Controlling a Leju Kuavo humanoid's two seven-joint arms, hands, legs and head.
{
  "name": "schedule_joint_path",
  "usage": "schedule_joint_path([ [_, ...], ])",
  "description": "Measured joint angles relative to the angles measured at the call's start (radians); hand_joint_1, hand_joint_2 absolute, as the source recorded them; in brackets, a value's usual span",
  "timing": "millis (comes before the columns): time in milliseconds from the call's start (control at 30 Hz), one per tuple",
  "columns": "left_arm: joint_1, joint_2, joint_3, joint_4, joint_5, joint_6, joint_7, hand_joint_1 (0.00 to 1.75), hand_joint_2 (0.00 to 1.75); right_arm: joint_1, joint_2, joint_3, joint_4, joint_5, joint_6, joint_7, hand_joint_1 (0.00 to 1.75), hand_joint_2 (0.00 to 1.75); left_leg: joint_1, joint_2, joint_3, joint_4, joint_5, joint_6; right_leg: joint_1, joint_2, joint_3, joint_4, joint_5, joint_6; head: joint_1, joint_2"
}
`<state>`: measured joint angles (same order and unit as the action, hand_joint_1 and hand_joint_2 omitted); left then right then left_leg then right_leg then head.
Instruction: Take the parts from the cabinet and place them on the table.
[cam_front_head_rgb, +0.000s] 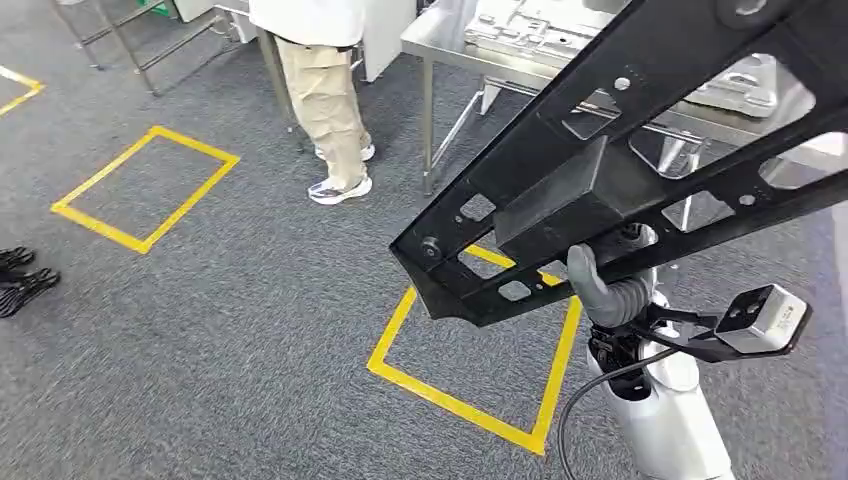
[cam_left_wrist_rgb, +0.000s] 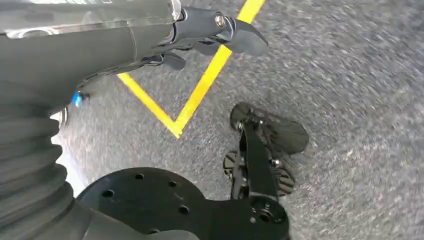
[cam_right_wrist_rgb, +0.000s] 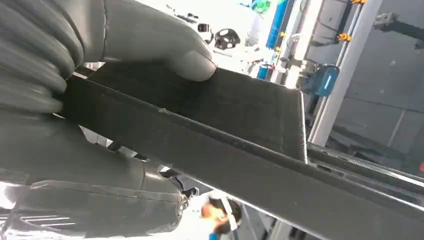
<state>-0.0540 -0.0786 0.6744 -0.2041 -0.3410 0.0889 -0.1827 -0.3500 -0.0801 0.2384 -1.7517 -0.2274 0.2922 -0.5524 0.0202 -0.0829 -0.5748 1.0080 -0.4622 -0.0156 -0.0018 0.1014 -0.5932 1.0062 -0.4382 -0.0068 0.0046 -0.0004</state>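
Right hand (cam_front_head_rgb: 607, 290) grips the long black perforated metal frame part (cam_front_head_rgb: 600, 170), thumb (cam_right_wrist_rgb: 165, 47) pressed on its flat face; part is raised, tilted, in front of the steel table (cam_front_head_rgb: 440, 40). Person in beige trousers (cam_front_head_rgb: 325, 100) stands left of the table. Left hand (cam_left_wrist_rgb: 210, 30) hangs over grey carpet (cam_front_head_rgb: 200, 330), fingers apart, holding nothing.
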Motion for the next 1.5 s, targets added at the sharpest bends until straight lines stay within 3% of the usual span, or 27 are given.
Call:
schedule_joint_path([
  [100,-0.003,0.001,0.000,0.000,-0.002,0.000,0.000,0.00,1.75,0.008,0.000,0.000,-0.002,0.003,0.000,0.001,1.75,1.75,-0.011,0.025,0.004,0.000,0.002,0.008,-0.016,0.031,-0.007,-0.006,0.007,0.021,-0.003,0.000],
  [133,-0.004,0.001,0.000,0.000,-0.002,-0.003,0.000,0.00,1.75,0.007,-0.001,0.000,-0.002,0.003,0.000,0.001,1.75,1.75,-0.003,0.037,0.009,-0.013,0.008,0.016,-0.008,0.041,-0.008,-0.008,0.008,0.029,-0.002,0.000],
  [200,-0.004,0.002,0.000,0.000,-0.002,-0.003,0.000,0.00,1.75,0.000,-0.001,-0.001,-0.002,0.003,0.000,0.002,1.75,1.75,-0.002,0.065,0.019,-0.027,0.013,0.029,-0.006,-0.063,-0.030,0.047,-0.030,0.033,0.008,0.000],
  [267,-0.003,0.002,0.000,0.000,-0.002,-0.004,0.000,0.00,1.75,-0.003,0.000,-0.001,-0.002,0.002,0.000,0.001,1.75,1.75,-0.004,0.088,0.018,-0.027,0.012,0.031,-0.011,-0.090,-0.109,0.203,-0.104,0.041,0.008,0.000],
  [333,-0.003,0.002,0.000,0.000,-0.003,-0.005,0.002,0.00,1.75,-0.003,-0.001,-0.001,0.004,0.002,0.000,0.001,1.75,1.75,-0.004,0.111,0.017,-0.025,0.010,0.031,-0.016,-0.092,-0.163,0.306,-0.127,0.046,0.009,0.000],
  [367,-0.003,0.002,0.000,0.000,-0.003,-0.005,0.003,0.00,1.75,-0.003,-0.001,-0.001,0.006,0.001,0.001,0.001,1.75,1.75,-0.004,0.123,0.018,-0.024,0.008,0.030,-0.018,-0.094,-0.153,0.284,-0.104,0.047,0.008,0.000],
  [433,-0.004,0.001,0.000,0.000,-0.005,-0.005,0.005,0.00,1.75,-0.005,-0.001,-0.001,0.006,-0.002,0.002,0.001,1.75,1.75,-0.004,0.144,0.020,-0.019,0.002,0.025,-0.018,-0.111,-0.067,0.120,-0.021,0.045,0.009,0.000],
  [467,-0.005,0.001,0.000,0.000,-0.006,-0.005,0.006,0.00,1.75,-0.008,-0.001,-0.001,0.006,-0.002,0.005,0.001,1.75,1.75,-0.005,0.151,0.023,-0.018,-0.002,0.020,-0.015,-0.144,-0.017,0.031,0.011,0.039,0.009,0.000],
  [500,-0.005,0.002,0.000,0.000,-0.007,-0.005,0.006,0.00,1.75,-0.011,-0.001,-0.001,0.007,-0.003,0.006,0.001,1.75,1.75,-0.013,0.159,0.025,-0.016,-0.006,0.014,-0.004,-0.182,0.002,-0.006,-0.002,0.029,0.008,0.000],
  [633,-0.009,0.002,0.000,0.000,-0.012,-0.011,0.007,0.00,1.75,-0.020,-0.002,0.000,0.011,-0.005,0.003,0.005,1.75,1.75,-0.013,0.185,0.037,-0.022,-0.009,-0.011,-0.001,-0.145,-0.003,-0.010,0.006,0.009,0.007,0.000],
  [667,-0.009,0.002,0.000,0.000,-0.013,-0.011,0.006,0.00,1.75,-0.020,-0.001,0.000,0.011,-0.004,0.000,0.008,1.75,1.75,-0.008,0.174,0.037,-0.017,-0.018,-0.016,-0.013,-0.139,0.006,-0.021,0.012,0.002,0.006,0.000],
  [700,-0.009,0.003,0.000,0.000,-0.013,-0.013,0.002,0.00,1.75,-0.026,-0.001,0.000,0.012,-0.004,-0.001,0.009,1.75,1.75,-0.007,0.136,0.025,0.014,-0.040,-0.019,-0.012,-0.134,0.009,-0.025,0.012,-0.004,0.004,0.000],
  [733,-0.007,0.002,0.000,0.000,-0.014,-0.016,0.002,0.00,1.75,-0.032,0.000,0.000,0.014,-0.002,-0.005,0.011,1.75,1.75,-0.006,0.111,-0.010,0.090,-0.082,-0.021,-0.012,-0.129,0.008,-0.025,0.012,-0.009,0.000,0.000],
  [800,-0.003,0.003,0.000,0.000,-0.015,-0.017,0.000,0.00,1.75,-0.032,0.001,0.000,0.019,0.002,-0.008,0.012,1.75,1.75,-0.005,0.094,-0.095,0.256,-0.150,-0.026,-0.007,-0.117,0.009,-0.024,0.008,-0.014,-0.002,0.000],
  [833,0.000,0.003,0.001,0.000,-0.016,-0.018,-0.002,0.00,1.75,-0.030,0.001,0.000,0.022,0.005,-0.008,0.012,1.75,1.75,-0.005,0.092,-0.123,0.305,-0.155,-0.026,-0.004,-0.110,0.009,-0.022,0.007,-0.015,-0.003,0.000],
  [867,0.002,0.004,0.001,0.000,-0.016,-0.020,-0.003,0.00,1.75,-0.029,0.001,0.000,0.024,0.006,-0.009,0.012,1.75,1.75,-0.005,0.092,-0.127,0.298,-0.135,-0.024,-0.003,-0.103,0.011,-0.021,0.005,-0.016,-0.003,0.000],
  [900,0.002,0.005,0.001,0.000,-0.016,-0.020,-0.005,0.00,1.75,-0.029,0.001,0.000,0.026,0.010,-0.013,0.012,1.75,1.75,-0.005,0.092,-0.106,0.245,-0.092,-0.020,-0.002,-0.097,0.013,-0.018,0.002,-0.016,-0.003,0.000],
  [967,0.001,0.006,0.002,0.000,-0.018,-0.020,-0.006,0.00,1.75,-0.030,0.002,0.001,0.026,0.014,-0.013,0.011,1.75,1.75,-0.008,0.090,-0.023,0.059,0.008,-0.005,0.001,-0.088,0.022,-0.014,-0.008,-0.012,-0.004,0.000],
  [1033,-0.002,0.008,0.002,0.000,-0.020,-0.020,-0.006,0.00,1.75,-0.030,0.002,0.001,0.027,0.018,-0.014,0.010,1.75,1.75,-0.015,0.087,0.008,-0.012,-0.003,0.009,0.005,-0.082,0.023,-0.011,-0.014,-0.003,-0.004,0.000],
  [1133,-0.003,0.008,0.003,0.000,-0.020,-0.019,-0.006,0.00,1.75,-0.029,0.003,0.002,0.027,0.021,-0.017,0.009,1.75,1.75,-0.017,0.089,0.015,-0.026,-0.002,0.027,0.002,-0.083,0.027,-0.004,0.000,0.017,-0.002,0.000],
  [1200,-0.003,0.008,0.004,0.000,-0.020,-0.018,-0.006,0.00,1.75,-0.031,0.003,0.003,0.027,0.024,-0.023,0.008,1.75,1.75,-0.010,0.089,0.040,-0.035,0.001,0.035,-0.002,-0.088,0.016,0.027,-0.024,0.028,0.001,0.000],
  [1300,-0.003,0.007,0.005,0.000,-0.020,-0.017,-0.006,0.00,1.75,-0.031,0.005,0.005,0.027,0.027,-0.024,0.005,1.75,1.75,-0.010,0.089,0.044,-0.035,-0.008,0.041,-0.009,-0.089,-0.109,0.241,-0.120,0.043,0.006,0.000],
  [1333,-0.003,0.007,0.005,0.000,-0.020,-0.017,-0.006,0.00,1.75,-0.029,0.005,0.005,0.029,0.028,-0.024,0.005,1.75,1.75,-0.010,0.089,0.047,-0.034,-0.012,0.039,-0.012,-0.089,-0.147,0.295,-0.132,0.048,0.006,0.000],
  [1367,-0.001,0.007,0.006,0.000,-0.020,-0.017,-0.006,0.00,1.75,-0.029,0.005,0.005,0.030,0.029,-0.024,0.005,1.75,1.75,-0.010,0.089,0.053,-0.034,-0.017,0.038,-0.015,-0.090,-0.161,0.299,-0.117,0.049,0.006,0.000],
  [1400,0.001,0.007,0.006,0.000,-0.020,-0.017,-0.006,0.00,1.75,-0.029,0.005,0.005,0.030,0.029,-0.024,0.005,1.75,1.75,-0.009,0.089,0.062,-0.034,-0.025,0.034,-0.017,-0.092,-0.148,0.254,-0.078,0.049,0.006,0.000],
  [1467,0.001,0.005,0.006,0.000,-0.020,-0.017,-0.008,0.00,1.75,-0.032,0.005,0.005,0.029,0.029,-0.024,0.005,1.75,1.75,-0.008,0.089,0.088,-0.033,-0.042,0.027,-0.021,-0.099,-0.076,0.081,0.035,0.048,0.006,0.000],
  [1500,0.002,0.005,0.006,0.000,-0.020,-0.017,-0.008,0.00,1.75,-0.032,0.005,0.006,0.030,0.031,-0.025,0.005,1.75,1.75,-0.008,0.090,0.090,-0.034,-0.052,0.021,-0.020,-0.109,-0.047,0.009,0.063,0.045,0.007,0.000],
])
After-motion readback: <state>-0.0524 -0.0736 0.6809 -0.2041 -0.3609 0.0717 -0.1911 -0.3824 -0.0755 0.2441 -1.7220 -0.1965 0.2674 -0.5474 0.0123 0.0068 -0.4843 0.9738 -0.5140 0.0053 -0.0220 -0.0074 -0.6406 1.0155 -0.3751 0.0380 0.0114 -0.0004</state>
